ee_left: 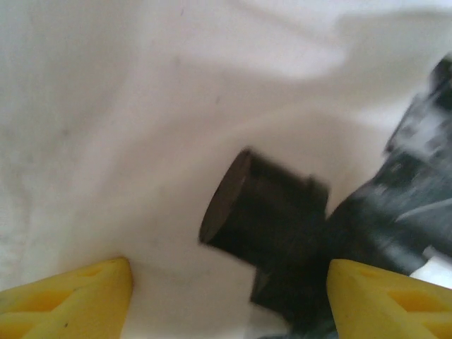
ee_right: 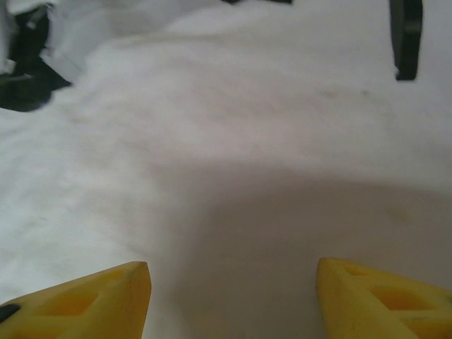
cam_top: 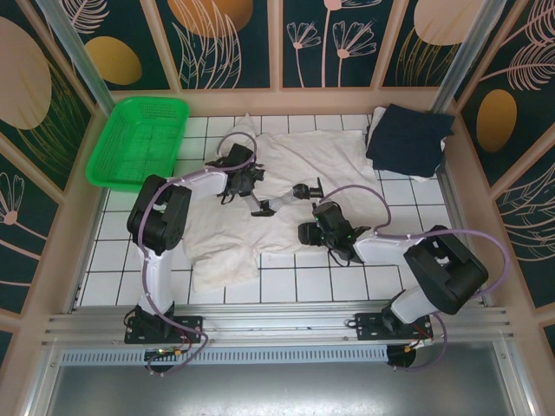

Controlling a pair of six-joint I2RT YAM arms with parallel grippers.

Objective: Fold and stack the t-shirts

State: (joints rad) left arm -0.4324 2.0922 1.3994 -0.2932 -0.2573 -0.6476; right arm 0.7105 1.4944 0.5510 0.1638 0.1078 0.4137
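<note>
Leftmost, a green basket (cam_top: 139, 139) sits upper left. At centre lies the rumpled cream t-shirt (cam_top: 295, 152); the left gripper (cam_top: 249, 201) and right gripper (cam_top: 305, 211) hover over it, jaws wide and empty. The folded navy t-shirt (cam_top: 408, 139) rests upper right.

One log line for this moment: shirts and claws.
white t-shirt spread rumpled mid-table | navy t-shirt folded, far right corner | left claw open over white t-shirt | right claw open over it
</note>
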